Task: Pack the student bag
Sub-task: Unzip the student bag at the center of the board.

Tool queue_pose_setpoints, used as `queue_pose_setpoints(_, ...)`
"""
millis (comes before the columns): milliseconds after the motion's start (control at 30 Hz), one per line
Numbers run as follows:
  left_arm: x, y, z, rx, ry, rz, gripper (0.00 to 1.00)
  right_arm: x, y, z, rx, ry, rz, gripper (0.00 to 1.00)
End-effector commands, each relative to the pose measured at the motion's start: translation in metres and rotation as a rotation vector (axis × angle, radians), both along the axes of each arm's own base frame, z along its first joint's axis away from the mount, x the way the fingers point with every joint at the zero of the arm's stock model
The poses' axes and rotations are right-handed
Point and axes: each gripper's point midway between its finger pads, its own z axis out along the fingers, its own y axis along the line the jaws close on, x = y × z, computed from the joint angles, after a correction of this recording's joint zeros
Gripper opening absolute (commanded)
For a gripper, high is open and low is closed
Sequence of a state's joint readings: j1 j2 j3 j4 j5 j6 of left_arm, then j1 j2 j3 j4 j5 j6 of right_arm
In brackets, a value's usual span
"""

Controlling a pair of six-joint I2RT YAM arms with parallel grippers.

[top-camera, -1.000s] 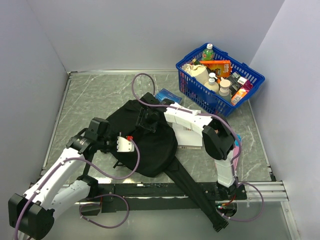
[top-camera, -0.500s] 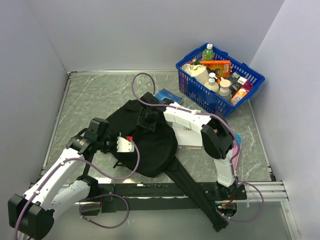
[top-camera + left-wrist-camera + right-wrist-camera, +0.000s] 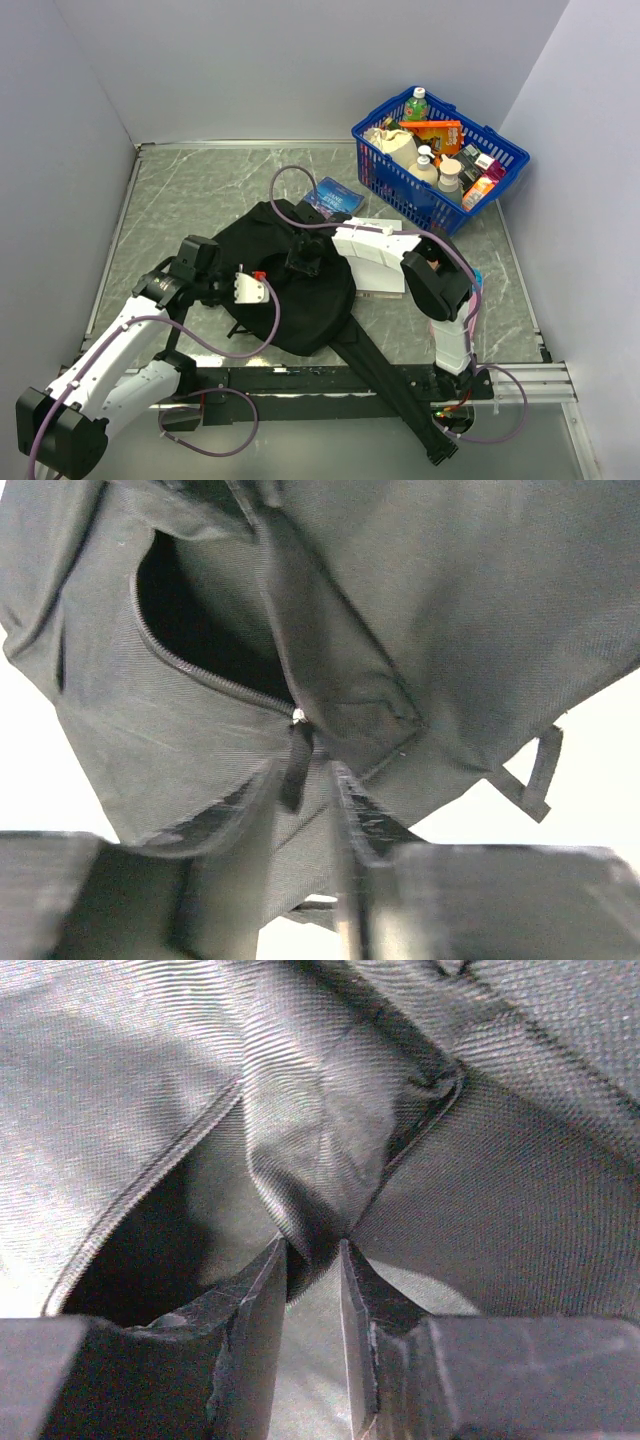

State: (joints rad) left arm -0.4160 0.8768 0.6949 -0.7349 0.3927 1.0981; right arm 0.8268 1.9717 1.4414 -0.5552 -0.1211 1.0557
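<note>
Task item: large soft black fabric backpack lies flat mid-table, between the two arms and nearer the front edge than the back wall.
Straps: long black straps run from the backpack toward the near right, crossing the black base rail and passing the table's front edge.
Left gripper: at the backpack's left edge. In the wrist view the left gripper has its jaws a narrow gap apart, with the zip pull tab and a fabric seam in that gap. Cannot tell whether they press on it.
Pocket: zipped opening gapes dark above the pull tab. A small webbing loop hangs off the lower right fabric edge.
Right gripper: on the backpack's upper middle. Wrist view shows the right gripper with jaws nearly together, pinching a raised fold of the black fabric.
Far edge: blue book lies just beyond the backpack's far edge.
Right edge: pale flat item sits beside the backpack, partly hidden under the right arm.
Corner: blue plastic mesh basket full of bottles and packets sits in the far right corner, well apart from the backpack.
Open room: grey marble-pattern tabletop shows bare to the far left, bounded by grey walls.
</note>
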Motion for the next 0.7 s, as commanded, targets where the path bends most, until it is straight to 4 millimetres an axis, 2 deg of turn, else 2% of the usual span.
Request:
queue_pose_setpoints(0, 0.026, -0.016, 0.032, -0.130, -0.073, 0.091, 0.41, -0.006, -0.015, -0.006, -0.037, 0.006, -0.011, 0.32)
queue_pose_setpoints(67, 0.036, -0.021, 0.043, -0.215, -0.043, 0.201, 0.47, -0.007, -0.014, -0.009, -0.035, 0.011, -0.012, 0.32)
queue_pose_setpoints(100, 0.045, -0.027, 0.056, -0.259, -0.069, 0.217, 0.52, -0.006, -0.015, -0.011, -0.036, 0.012, -0.015, 0.31)
queue_pose_setpoints(133, 0.048, -0.030, 0.058, -0.303, -0.033, 0.268, 0.59, -0.007, -0.015, -0.013, -0.036, 0.014, -0.013, 0.31)
queue_pose_setpoints(200, 0.058, -0.038, 0.073, -0.373, -0.037, 0.302, 0.60, -0.005, -0.014, -0.013, -0.025, 0.008, -0.018, 0.31)
queue_pose_setpoints(267, 0.062, -0.047, 0.074, -0.420, 0.022, 0.339, 0.63, -0.008, -0.016, -0.016, -0.028, 0.010, -0.022, 0.31)
queue_pose_setpoints(333, 0.064, -0.052, 0.071, -0.448, 0.040, 0.353, 0.66, -0.009, -0.017, -0.016, -0.022, 0.004, -0.025, 0.31)
queue_pose_setpoints(367, 0.060, -0.055, 0.059, -0.436, 0.051, 0.348, 0.67, -0.009, -0.017, -0.017, -0.021, 0.003, -0.025, 0.31)
queue_pose_setpoints(433, 0.063, -0.056, 0.053, -0.432, 0.022, 0.357, 0.68, -0.009, -0.018, -0.017, -0.016, 0.001, -0.028, 0.31)
queue_pose_setpoints(467, 0.059, -0.058, 0.044, -0.420, 0.029, 0.349, 0.69, -0.008, -0.017, -0.016, -0.012, 0.001, -0.030, 0.31)
queue_pose_setpoints(567, 0.059, -0.058, 0.033, -0.399, 0.007, 0.347, 0.70, -0.009, -0.017, -0.017, -0.004, 0.002, -0.030, 0.30)
queue_pose_setpoints(667, 0.067, -0.052, 0.025, -0.371, -0.060, 0.367, 0.73, -0.009, -0.015, -0.016, 0.010, -0.001, -0.035, 0.30)
